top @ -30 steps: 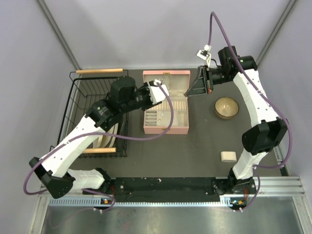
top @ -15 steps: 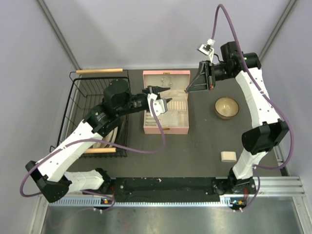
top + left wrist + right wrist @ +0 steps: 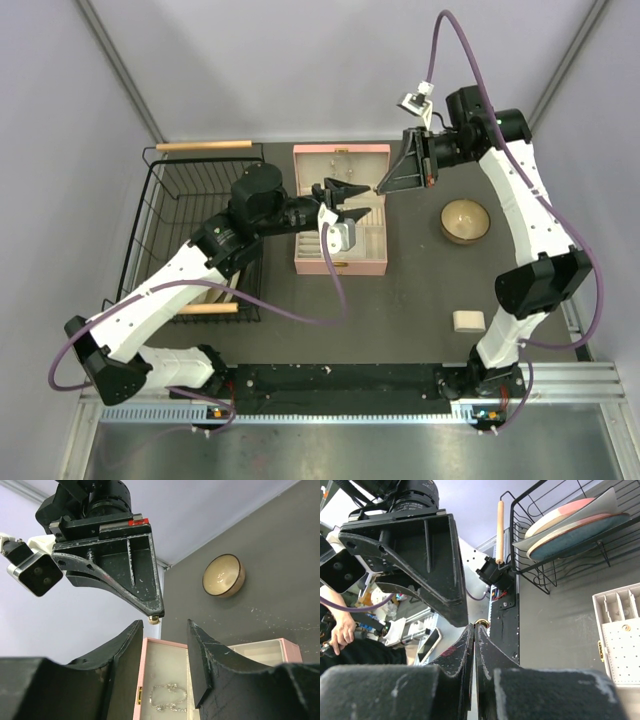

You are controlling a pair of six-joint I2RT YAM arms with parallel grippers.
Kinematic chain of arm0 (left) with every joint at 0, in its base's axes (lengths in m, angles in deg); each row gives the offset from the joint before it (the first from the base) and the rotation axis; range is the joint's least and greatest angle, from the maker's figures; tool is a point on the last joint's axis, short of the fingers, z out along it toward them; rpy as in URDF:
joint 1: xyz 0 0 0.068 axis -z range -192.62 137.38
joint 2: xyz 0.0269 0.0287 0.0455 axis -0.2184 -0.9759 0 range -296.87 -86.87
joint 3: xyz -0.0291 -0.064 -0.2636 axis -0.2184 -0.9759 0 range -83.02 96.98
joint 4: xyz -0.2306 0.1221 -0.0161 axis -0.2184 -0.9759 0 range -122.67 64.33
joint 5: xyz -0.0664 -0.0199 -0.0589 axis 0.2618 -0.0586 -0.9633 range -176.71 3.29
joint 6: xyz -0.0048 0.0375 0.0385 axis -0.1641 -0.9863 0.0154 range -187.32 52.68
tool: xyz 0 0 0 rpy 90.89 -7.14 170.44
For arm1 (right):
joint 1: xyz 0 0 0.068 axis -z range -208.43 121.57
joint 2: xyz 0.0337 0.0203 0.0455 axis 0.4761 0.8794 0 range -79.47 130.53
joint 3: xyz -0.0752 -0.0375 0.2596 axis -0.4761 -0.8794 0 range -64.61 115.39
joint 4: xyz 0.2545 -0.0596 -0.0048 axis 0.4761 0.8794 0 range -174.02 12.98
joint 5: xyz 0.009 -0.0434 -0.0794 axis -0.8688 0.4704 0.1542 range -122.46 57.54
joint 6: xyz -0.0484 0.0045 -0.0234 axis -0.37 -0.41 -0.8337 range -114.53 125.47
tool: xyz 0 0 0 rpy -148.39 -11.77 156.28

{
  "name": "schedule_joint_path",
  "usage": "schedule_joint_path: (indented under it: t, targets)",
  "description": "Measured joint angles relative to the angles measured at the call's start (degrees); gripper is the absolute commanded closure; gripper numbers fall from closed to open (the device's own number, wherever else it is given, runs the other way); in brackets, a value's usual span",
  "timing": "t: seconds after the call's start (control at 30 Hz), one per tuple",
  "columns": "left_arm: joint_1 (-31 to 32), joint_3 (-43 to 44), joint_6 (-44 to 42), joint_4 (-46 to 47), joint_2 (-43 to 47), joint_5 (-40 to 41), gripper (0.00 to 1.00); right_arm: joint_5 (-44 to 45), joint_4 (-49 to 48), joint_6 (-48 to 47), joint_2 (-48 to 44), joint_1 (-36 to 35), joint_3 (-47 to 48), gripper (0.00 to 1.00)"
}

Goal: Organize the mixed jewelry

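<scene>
Chain (image 3: 167,698) lies in pink box (image 3: 145,670); right tool (image 3: 475,626) pinches bead (image 3: 154,621).

Bright, even overhead light; soft, faint shadows.
Wrist views blur toward six o'clock, where each gripper's own black plastic fingers (image 3: 125,665) loom close.

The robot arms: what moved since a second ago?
The left gripper, open, swung right over the pink box toward the right gripper. The right gripper shifted slightly left, still shut on a tiny gold piece. The pink box, bowl and rack stayed put.
</scene>
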State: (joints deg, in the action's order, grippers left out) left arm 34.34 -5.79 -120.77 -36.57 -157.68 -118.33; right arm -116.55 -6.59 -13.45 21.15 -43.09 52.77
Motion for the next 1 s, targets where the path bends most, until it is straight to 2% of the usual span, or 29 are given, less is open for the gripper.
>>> schedule_joint_path:
  t: [0.7,1.0]
  targets:
    - [0.04,-2.38,-0.24,5.51,-0.09,0.98,0.58,-0.04,0.13,0.11,-3.48,-2.67,-3.15,1.0]
    - [0.15,-2.89,-0.04,5.88,-0.09,0.66,0.64,-0.04,0.13,0.11,-3.54,-2.75,-3.39,1.0]
